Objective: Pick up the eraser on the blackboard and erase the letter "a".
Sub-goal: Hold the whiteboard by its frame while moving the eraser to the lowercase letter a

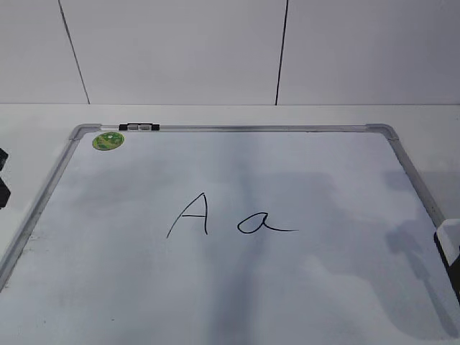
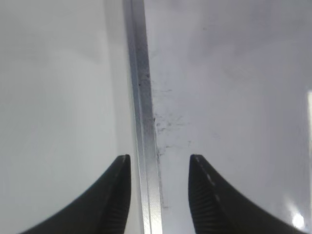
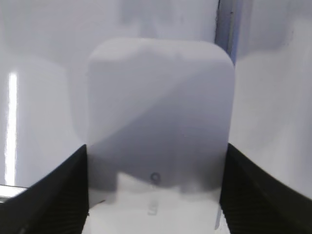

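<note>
**Right Gripper Clamped on the Eraser at the Board's Right Edge**

In the right wrist view, we observe the right gripper [image 3: 153, 195] with its two dark ribbed fingers [image 3: 58, 195] set wide and pressed against the long sides of the white oblong plastic eraser with rounded corners [image 3: 158, 122]. The eraser fills the gap between the fingers and bears a small grey mark near its close end. Beyond it we see a short length of grey frame. In the exterior view, the eraser [image 1: 449, 241] appears only as a white sliver at the right border, just beside the board's right frame rail.

In the left wrist view, the left gripper [image 2: 160, 195] holds its black fingers [image 2: 114, 200] moderately apart with nothing between them. They straddle the grey metal frame rail from above, one finger over the table side and one over the writing surface, where faint dark specks mark the board.

We locate the large white dry-erase blackboard with grey metal frame [image 1: 215, 129] lying flat on the white table [image 1: 36, 118]. The small cursive letter "a" [image 1: 262, 224] sits near the board's centre, well apart from the eraser. The taller capital "A" [image 1: 190, 214] stands just left of it. At the far left corner we note a round green sticker [image 1: 108, 140], and a small black-and-silver clip [image 1: 139, 127] sits on the far frame rail.
</note>
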Tool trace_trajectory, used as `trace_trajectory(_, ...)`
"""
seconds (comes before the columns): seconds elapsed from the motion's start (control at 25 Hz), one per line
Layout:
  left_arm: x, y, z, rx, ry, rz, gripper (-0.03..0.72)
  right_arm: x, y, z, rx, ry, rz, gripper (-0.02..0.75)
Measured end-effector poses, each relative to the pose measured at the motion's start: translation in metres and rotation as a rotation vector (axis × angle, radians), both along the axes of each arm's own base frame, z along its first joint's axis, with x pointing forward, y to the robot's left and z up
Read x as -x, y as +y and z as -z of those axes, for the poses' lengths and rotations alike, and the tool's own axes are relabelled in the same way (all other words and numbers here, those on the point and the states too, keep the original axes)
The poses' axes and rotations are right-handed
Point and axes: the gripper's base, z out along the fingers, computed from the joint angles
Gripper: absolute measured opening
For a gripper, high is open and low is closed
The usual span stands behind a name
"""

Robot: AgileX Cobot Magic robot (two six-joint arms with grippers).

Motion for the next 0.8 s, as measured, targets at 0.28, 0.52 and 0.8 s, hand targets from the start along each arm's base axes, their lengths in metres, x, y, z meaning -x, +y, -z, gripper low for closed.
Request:
trace_trajectory(0.28, -0.037, -0.001, 0.031, -0.007, 0.139, 0.021, 0.301, 0.0, 0.0, 0.0, 0.0, 0.0, 0.0, 0.583)
trace_trajectory(0.52, -0.054, -0.001, 0.05, -0.012, 0.182, 0.04, 0.301, 0.0, 0.0, 0.0, 0.0, 0.0, 0.0, 0.583)
trace_trajectory(0.8, -0.06, -0.001, 0.07, -0.015, 0.214, 0.036, 0.269, 0.0, 0.0, 0.0, 0.0, -0.002, 0.0, 0.583)
